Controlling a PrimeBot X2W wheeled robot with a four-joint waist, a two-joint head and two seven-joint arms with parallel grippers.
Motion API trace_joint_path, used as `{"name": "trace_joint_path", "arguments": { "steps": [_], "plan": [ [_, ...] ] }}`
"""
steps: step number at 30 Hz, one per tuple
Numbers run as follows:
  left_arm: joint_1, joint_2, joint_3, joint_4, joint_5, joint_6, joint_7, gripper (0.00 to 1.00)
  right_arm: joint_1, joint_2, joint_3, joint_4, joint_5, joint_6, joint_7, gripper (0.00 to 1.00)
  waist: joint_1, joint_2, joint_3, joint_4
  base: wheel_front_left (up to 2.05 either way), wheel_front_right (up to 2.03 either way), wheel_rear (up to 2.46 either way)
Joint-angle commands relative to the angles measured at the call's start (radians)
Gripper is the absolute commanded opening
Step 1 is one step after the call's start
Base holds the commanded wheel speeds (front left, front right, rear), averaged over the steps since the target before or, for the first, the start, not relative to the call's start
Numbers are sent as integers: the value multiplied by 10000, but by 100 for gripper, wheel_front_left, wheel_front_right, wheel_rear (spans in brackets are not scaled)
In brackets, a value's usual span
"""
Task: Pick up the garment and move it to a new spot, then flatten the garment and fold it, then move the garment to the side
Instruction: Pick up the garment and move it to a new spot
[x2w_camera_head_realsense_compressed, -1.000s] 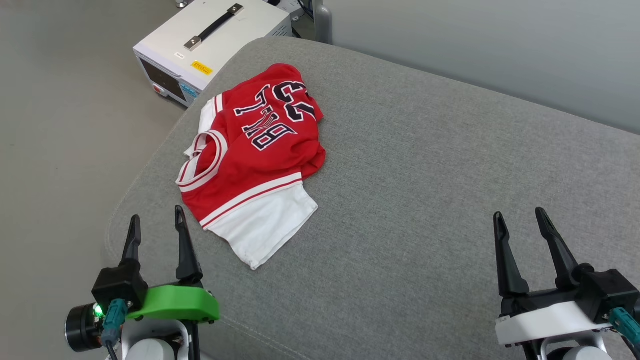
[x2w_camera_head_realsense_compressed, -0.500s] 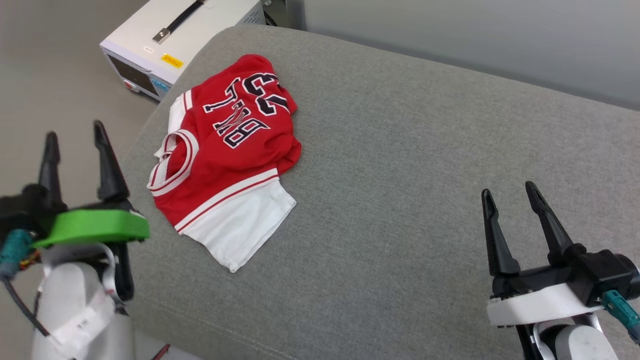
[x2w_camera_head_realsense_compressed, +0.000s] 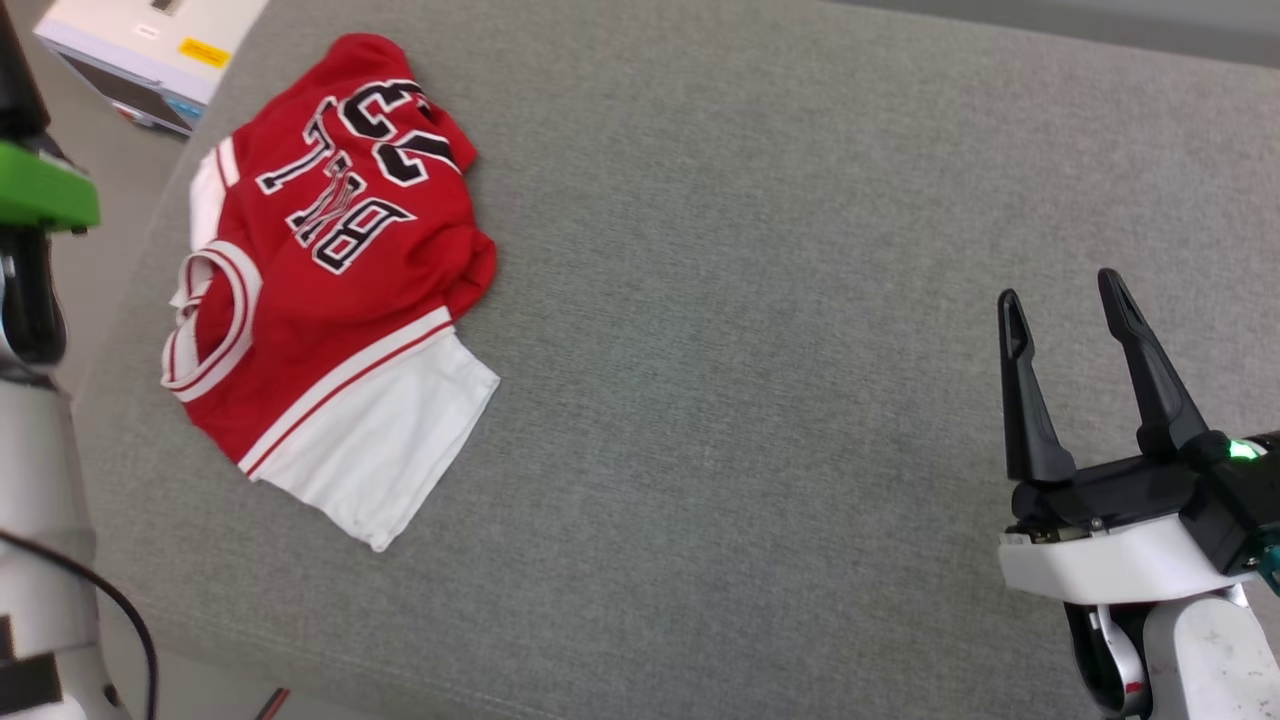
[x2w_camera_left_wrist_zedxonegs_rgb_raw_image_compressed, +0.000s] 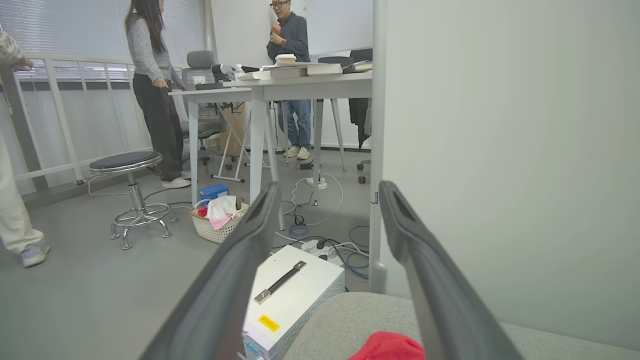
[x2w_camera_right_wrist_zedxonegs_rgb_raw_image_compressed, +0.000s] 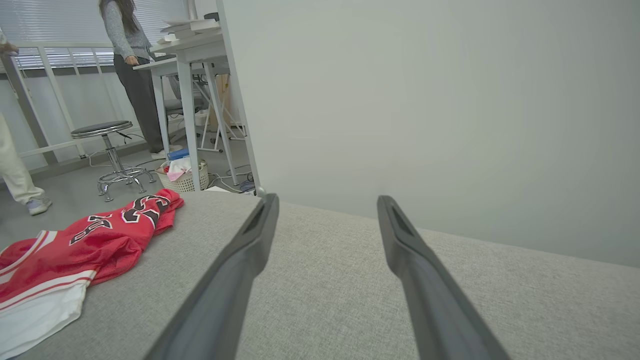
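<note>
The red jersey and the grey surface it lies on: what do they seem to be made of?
The jersey looks like thin, soft knit, possibly synthetic, with a matte finish: it bunches into loose folds and wrinkles. The grey surface looks like woven upholstery cloth, probably over padding: it shows a fine speckled weave, a rounded edge and a seam near the front.

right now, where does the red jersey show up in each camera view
Head view: jersey at upper left, lettering up.
Left wrist view: a red bit at the bottom edge, between the fingers of the left gripper.
Right wrist view: lower left, left of the right gripper.
Shared landmark: the grey cushion it lies on.
</note>
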Motion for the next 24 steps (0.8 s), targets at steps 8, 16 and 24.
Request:
{"name": "trace_joint_path", "arguments": {
  "steps": [8, 16, 24],
  "plan": [
    [-1486, 1452, -2370, 1646, -2712, -36, 4510, 100, -491, -107, 78, -315, -154, -7, -47, 100, -2, 0, 1035, -787, 0, 0, 0],
    [-1880, 2890, -4439, 2079, -4270, -37, 8753, 100, -756, -108, 78, -326, -171, -7, -47, 100, -2, 0, 1664, -1198, 0, 0, 0],
    [-1605, 3235, -5480, 2296, -4891, -37, 10047, 100, -978, -102, -5, -327, -132, -7, -47, 100, -2, 0, 2092, -1391, 0, 0, 0]
  ]
}}
